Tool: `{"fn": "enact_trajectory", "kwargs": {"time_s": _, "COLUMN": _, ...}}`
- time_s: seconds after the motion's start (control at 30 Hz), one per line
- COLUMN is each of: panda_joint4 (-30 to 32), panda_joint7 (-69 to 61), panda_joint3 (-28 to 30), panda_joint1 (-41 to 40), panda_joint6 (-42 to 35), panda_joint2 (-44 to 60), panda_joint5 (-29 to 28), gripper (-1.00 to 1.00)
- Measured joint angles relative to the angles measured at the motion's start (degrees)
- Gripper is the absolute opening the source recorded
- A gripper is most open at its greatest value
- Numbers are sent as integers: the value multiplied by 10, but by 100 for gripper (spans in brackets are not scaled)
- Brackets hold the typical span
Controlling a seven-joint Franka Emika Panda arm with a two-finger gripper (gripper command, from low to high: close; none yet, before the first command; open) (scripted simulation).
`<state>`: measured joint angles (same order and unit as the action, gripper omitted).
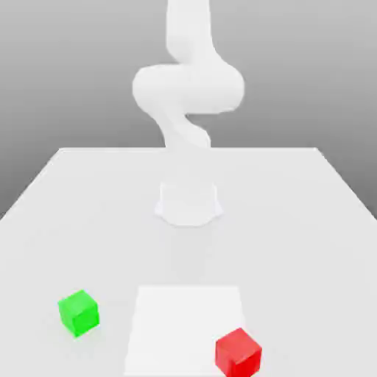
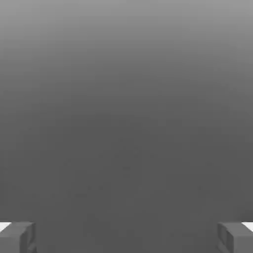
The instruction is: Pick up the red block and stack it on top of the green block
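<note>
The job looks to be at its very start, the reach for the red block [image 1: 238, 354], which sits in the near part of the scene toward the exterior view's right, by the corner of a pale square patch [image 1: 188, 328], well apart from the green block [image 1: 79, 313] on the exterior view's left. The gripper [image 2: 126, 238] has its two fingers spread wide with nothing between them. Next, the arm [image 1: 188, 88] should probably swing over the red block, turn the fingers to match its angled faces, and descend.
</note>
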<state>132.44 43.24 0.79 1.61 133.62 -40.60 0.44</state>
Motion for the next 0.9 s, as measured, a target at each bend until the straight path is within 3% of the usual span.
{"fn": "enact_trajectory", "kwargs": {"time_s": 0.53, "panda_joint4": 42, "panda_joint7": -171, "panda_joint3": 17, "panda_joint1": 70, "panda_joint6": 118, "panda_joint2": 336, "panda_joint5": 34, "gripper": 0}}
{"fn": "enact_trajectory", "kwargs": {"time_s": 0.9, "panda_joint4": 63, "panda_joint7": -239, "panda_joint3": 7, "panda_joint1": 88, "panda_joint6": 212, "panda_joint2": 563, "panda_joint5": 6, "gripper": 0}}
